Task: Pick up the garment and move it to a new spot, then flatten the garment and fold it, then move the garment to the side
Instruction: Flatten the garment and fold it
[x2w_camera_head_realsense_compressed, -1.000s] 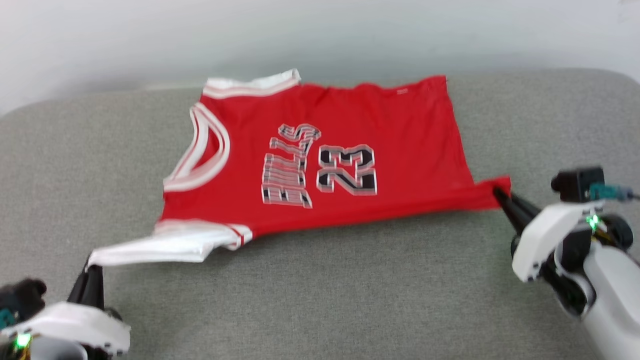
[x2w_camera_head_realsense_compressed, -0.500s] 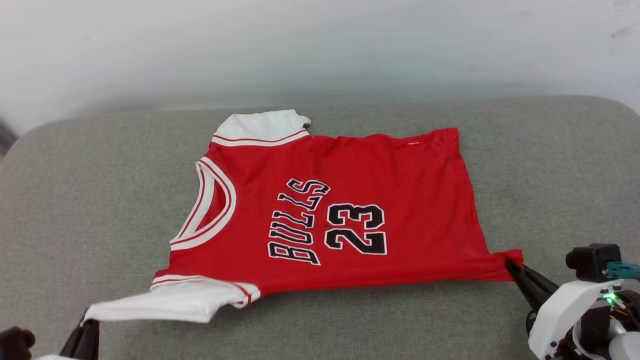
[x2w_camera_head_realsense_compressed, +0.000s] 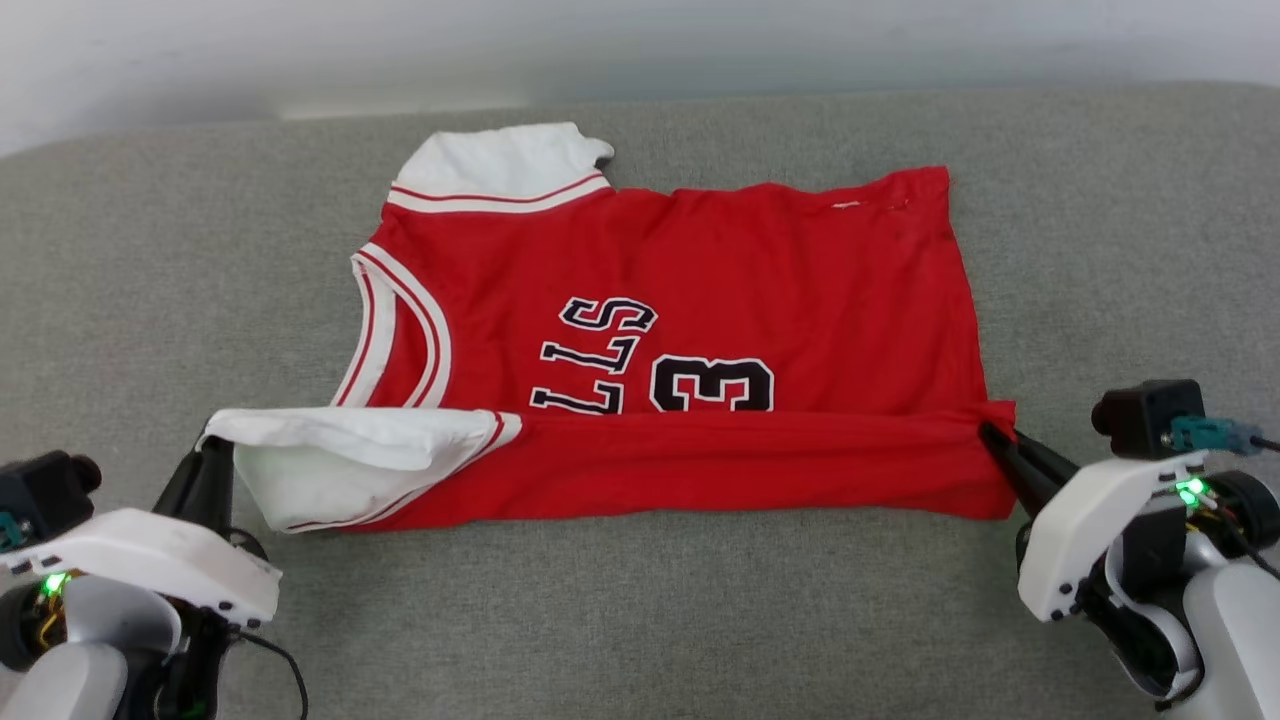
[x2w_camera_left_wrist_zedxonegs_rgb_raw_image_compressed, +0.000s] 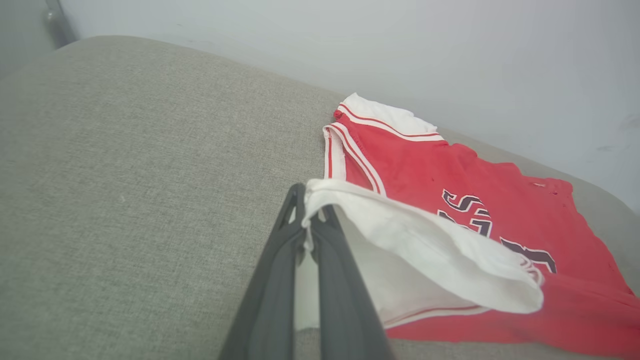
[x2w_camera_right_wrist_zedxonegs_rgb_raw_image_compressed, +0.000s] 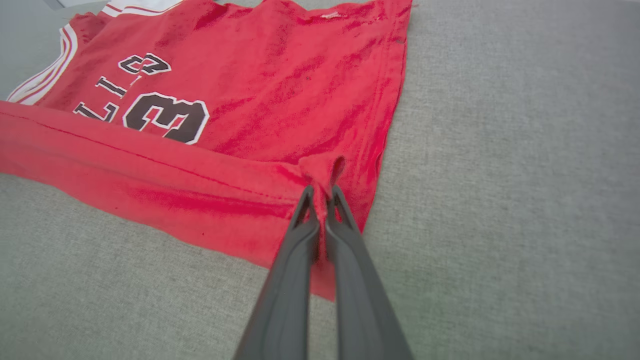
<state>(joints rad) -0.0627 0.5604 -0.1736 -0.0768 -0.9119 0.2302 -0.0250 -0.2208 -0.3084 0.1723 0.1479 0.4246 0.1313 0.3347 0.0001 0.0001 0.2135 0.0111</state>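
The garment (x2w_camera_head_realsense_compressed: 700, 300), a red jersey with white sleeves and black lettering, lies on a grey cushion with its near edge lifted and folded over the lower part of the print. My left gripper (x2w_camera_head_realsense_compressed: 215, 450) is shut on the white near sleeve (x2w_camera_left_wrist_zedxonegs_rgb_raw_image_compressed: 400, 235) at the lower left. Clamped on the red hem corner (x2w_camera_right_wrist_zedxonegs_rgb_raw_image_compressed: 320, 170) at the right is my right gripper (x2w_camera_head_realsense_compressed: 990, 432). The near strip of cloth stretches between both grippers (x2w_camera_left_wrist_zedxonegs_rgb_raw_image_compressed: 306, 210) (x2w_camera_right_wrist_zedxonegs_rgb_raw_image_compressed: 320, 192). The far sleeve (x2w_camera_head_realsense_compressed: 500, 160) lies flat at the back.
The grey fabric cushion (x2w_camera_head_realsense_compressed: 650, 620) spreads under everything, with open room in front of the garment and on both sides. A pale wall (x2w_camera_head_realsense_compressed: 640, 40) rises right behind the cushion's far edge. The cushion's left corner rounds off in the left wrist view.
Both grippers have carried the garment's near edge forward over its front, so part of the lettering and number is now covered. The head camera has also shifted.
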